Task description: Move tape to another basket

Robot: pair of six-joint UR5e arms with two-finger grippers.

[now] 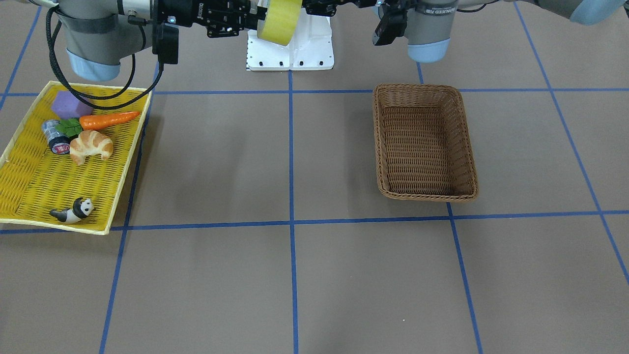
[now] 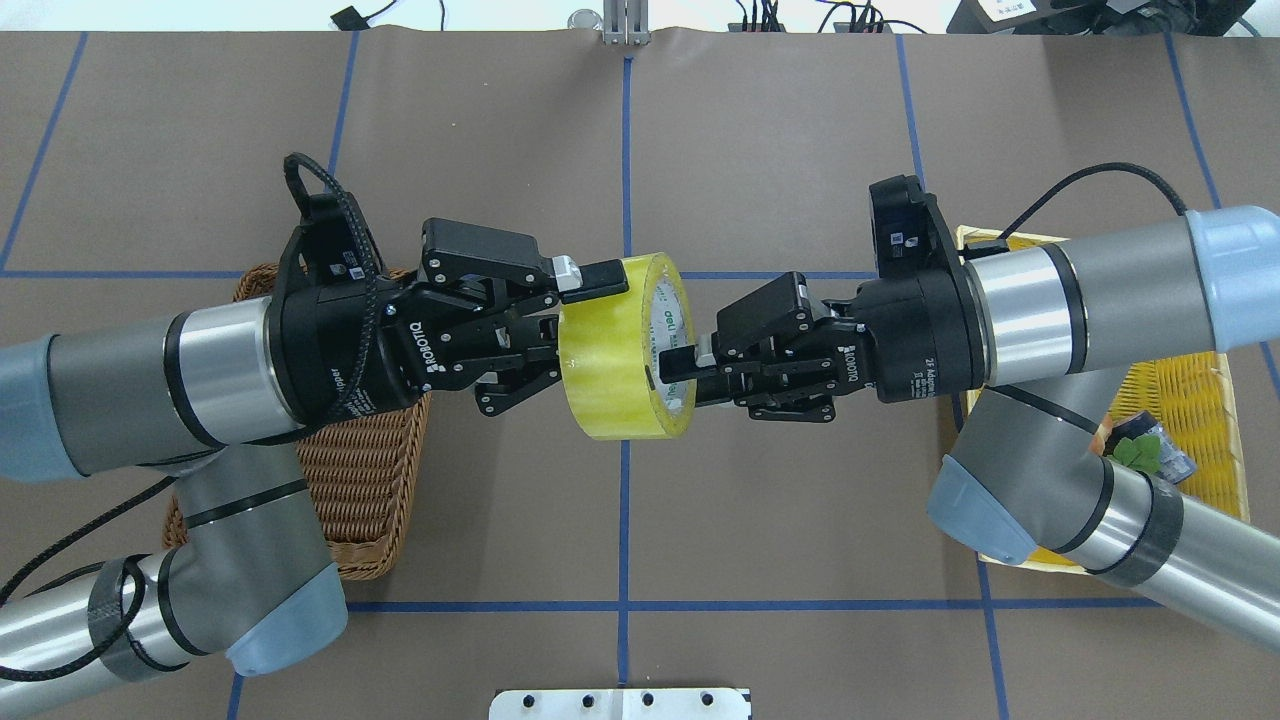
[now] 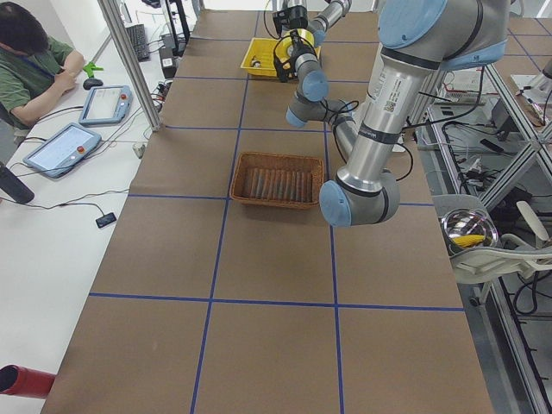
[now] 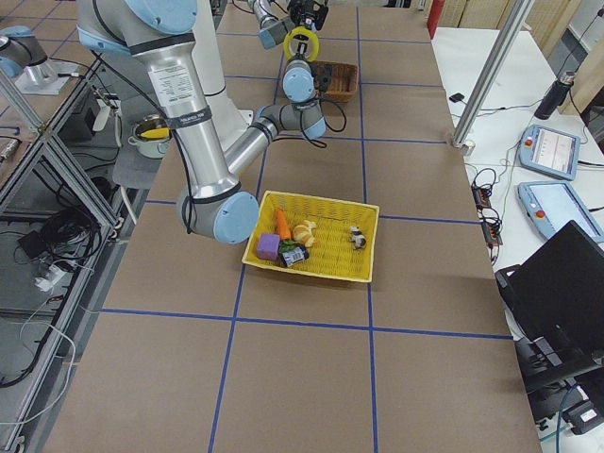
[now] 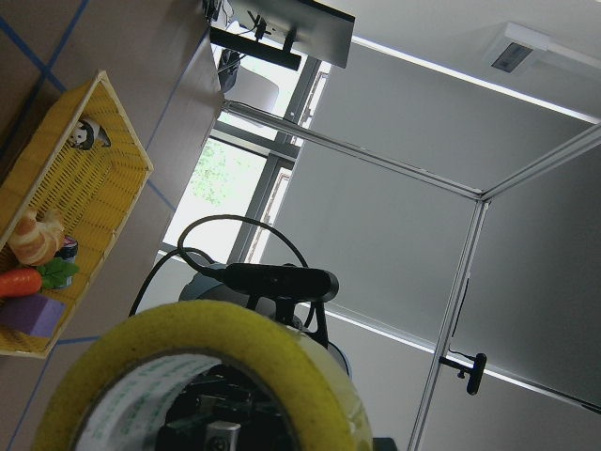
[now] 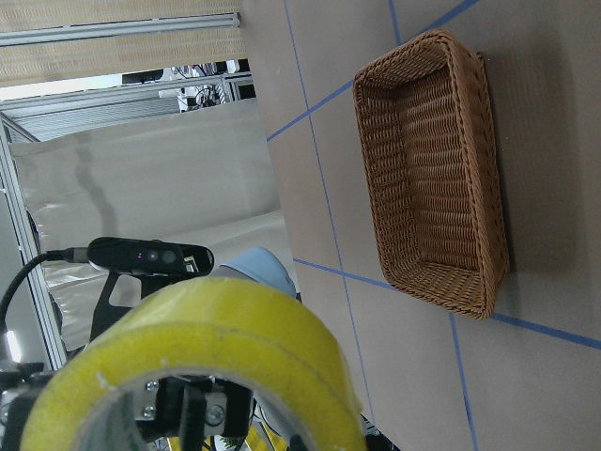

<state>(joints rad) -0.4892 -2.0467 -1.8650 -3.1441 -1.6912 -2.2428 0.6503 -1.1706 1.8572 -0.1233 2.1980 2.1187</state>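
Note:
The tape (image 2: pixel 615 350), a wide yellowish-green roll, hangs in the air on edge between my two grippers, over the table's middle line. My right gripper (image 2: pixel 682 366) is shut on the roll's wall, one finger inside the core. My left gripper (image 2: pixel 575 330) is partly open and closing on the roll; its upper finger (image 2: pixel 598 280) lies over the top of the roll and the lower one is hidden behind it. The tape also shows in the front view (image 1: pixel 280 19) and fills the bottom of both wrist views (image 5: pixel 216 348) (image 6: pixel 216 348). The brown wicker basket (image 1: pixel 378 142) (image 2: pixel 360 480) is empty, under my left arm.
The shallow yellow tray (image 1: pixel 29 187) (image 2: pixel 1200 390) under my right arm holds a carrot (image 1: pixel 110 119), a croissant (image 1: pixel 91 146), a panda figure (image 1: pixel 73 211), a purple block (image 1: pixel 69 103) and a small jar. The robot's white base plate (image 1: pixel 290 49) lies below the grippers.

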